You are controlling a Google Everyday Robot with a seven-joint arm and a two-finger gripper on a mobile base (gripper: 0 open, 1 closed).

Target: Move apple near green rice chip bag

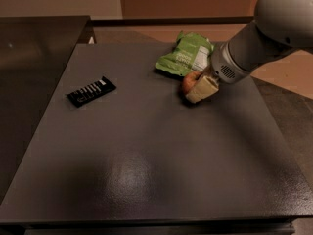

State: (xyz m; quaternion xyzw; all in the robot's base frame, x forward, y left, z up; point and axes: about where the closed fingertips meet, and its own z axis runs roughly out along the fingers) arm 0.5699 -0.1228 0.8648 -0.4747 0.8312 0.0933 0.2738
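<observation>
Apple [189, 80] sat on the table [146, 155] just beside the bag [186, 55], with my gripper [194, 84] down at it; a careless release could have rolled it off, or my fingers [201, 90] could have snagged the bag.

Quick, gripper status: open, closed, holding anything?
Gripper: down at the apple, beside the bag; open or closed cannot be told.

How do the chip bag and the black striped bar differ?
The green rice chip bag is light green, crinkled; the black bar is flat, white-striped. The bag is larger than the bar. The gripper, at the apple, is beside the bag; the bar lies apart. Both rest on the table.
</observation>
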